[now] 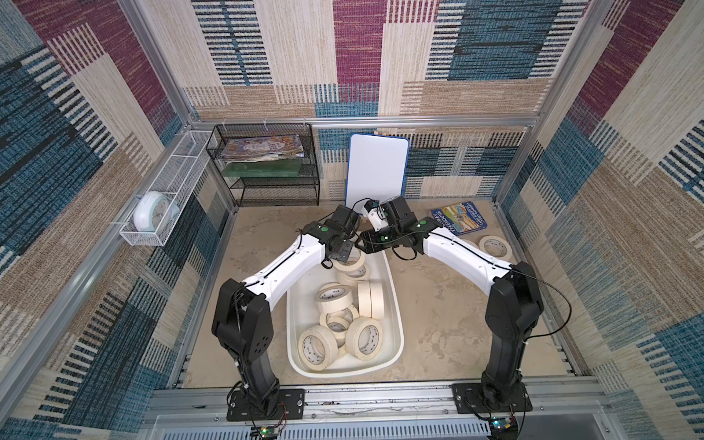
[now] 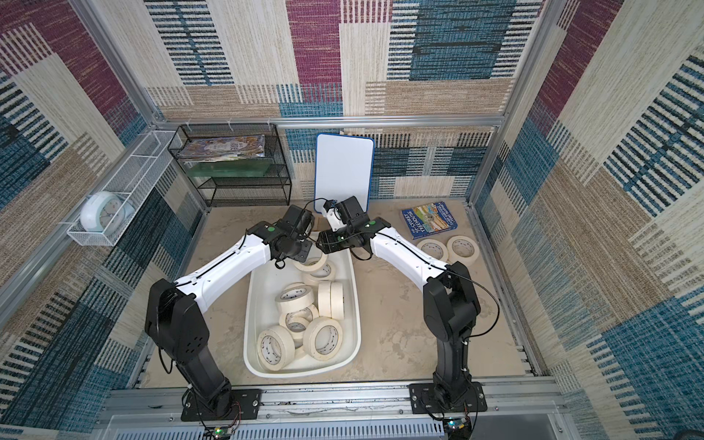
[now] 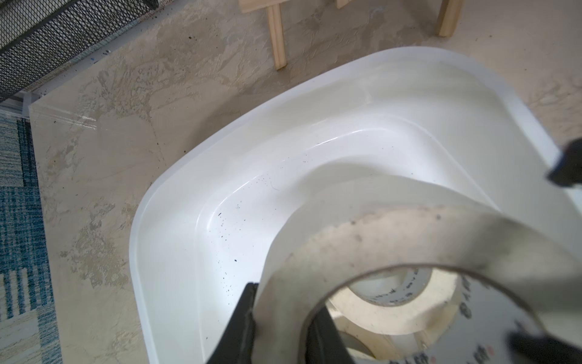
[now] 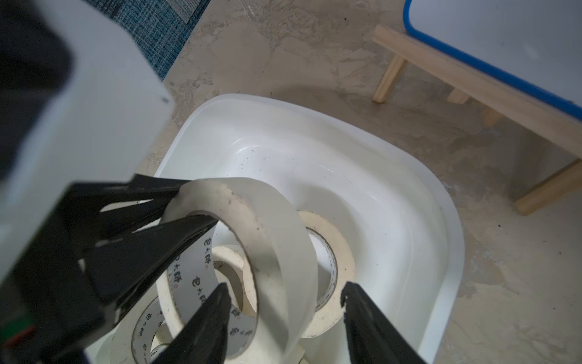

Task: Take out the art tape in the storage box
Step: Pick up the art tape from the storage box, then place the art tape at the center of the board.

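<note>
The white storage box (image 1: 396, 324) (image 2: 356, 312) lies between my two arms with several cream art tape rolls (image 1: 335, 297) (image 2: 295, 299) in it. Over its far end my left gripper (image 3: 283, 321) (image 1: 343, 254) is shut on the wall of one art tape roll (image 3: 346, 239) (image 4: 267, 227), holding it on edge above the other rolls. My right gripper (image 4: 283, 293) (image 1: 360, 244) is open. One of its fingers reaches inside that roll's ring and the other stands outside it, with gaps on both sides. Two more rolls (image 2: 463, 247) lie flat on the table at the right.
A black wire-mesh shelf (image 1: 266, 167) stands at the back left. A blue-edged whiteboard (image 1: 377, 167) on a wooden stand (image 4: 441, 72) is just behind the grippers. A book (image 1: 459, 219) lies at the back right. A white wire basket (image 1: 152, 213) with a clock hangs on the left wall.
</note>
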Motion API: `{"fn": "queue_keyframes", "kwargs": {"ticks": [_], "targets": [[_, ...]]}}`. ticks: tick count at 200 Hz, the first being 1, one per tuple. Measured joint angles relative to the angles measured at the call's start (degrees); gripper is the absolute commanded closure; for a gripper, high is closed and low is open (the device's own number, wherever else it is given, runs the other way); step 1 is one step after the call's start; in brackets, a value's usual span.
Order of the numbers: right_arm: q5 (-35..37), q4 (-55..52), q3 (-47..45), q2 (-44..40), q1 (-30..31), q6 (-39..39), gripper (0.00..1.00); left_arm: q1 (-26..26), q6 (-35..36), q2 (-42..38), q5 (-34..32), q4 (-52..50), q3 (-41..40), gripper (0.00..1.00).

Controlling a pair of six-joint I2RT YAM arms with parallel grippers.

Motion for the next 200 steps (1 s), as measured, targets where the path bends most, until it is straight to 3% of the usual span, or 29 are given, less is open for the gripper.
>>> {"fn": "queue_keyframes", "kwargs": {"ticks": [14,37,65,80,114,160,200], "targets": [[-0.28,-0.02,0.57,1.07,0.04,0.22,0.52,-0.48,0.00,-0.22,-0.04,-0.07,0.28,0.95],[-0.48,-0.11,0.96,2.10,0.24,0.20,0.76,-0.87,0.13,-0.20,-0.37,-0.24,0.48,0.91],[1.92,-1.97,1.14,2.21,0.74,-1.27,0.95,-1.53,1.05,-0.22,-1.09,-0.11,0.59,0.73],[2.82,-3.37,1.86,2.40,0.76,-1.25,1.00,-1.73,0.94,-0.66,-1.07,0.39,0.59,0.58],[7.28,-4.48,4.59,3.52,0.07,-0.22,1.00,-2.38,0.39,-4.79,0.07,0.42,0.31,0.01],[12.39,-6.71,4.52,3.04,-2.43,0.28,1.00,-2.36,-1.51,-13.42,6.80,-1.70,0.15,0.01],[15.47,-6.71,-5.42,-5.22,-12.24,0.11,1.00,0.00,-4.72,-18.91,10.91,-1.97,-7.15,0.00]]}}
